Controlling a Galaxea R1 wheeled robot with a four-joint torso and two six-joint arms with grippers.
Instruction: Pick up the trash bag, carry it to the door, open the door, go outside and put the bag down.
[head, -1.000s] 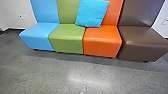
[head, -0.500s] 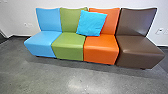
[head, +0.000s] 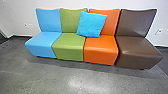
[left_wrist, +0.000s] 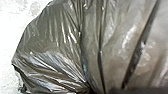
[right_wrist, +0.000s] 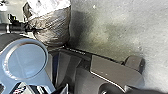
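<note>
Dark, glossy plastic folds of the trash bag (left_wrist: 55, 37) converge at the left hand (right_wrist: 30, 29); its opening and grip cannot be told, nor can the right hand's. The bag is near the robot's dark plating (right_wrist: 112, 72). Ahead, on grey floor (head: 50, 77), blue (head: 41, 43), green (head: 68, 46), orange (head: 101, 47) and brown seats (head: 138, 50) adjoin, left to right. A turquoise cushion (head: 91, 24) leans against the green and orange backs.
</note>
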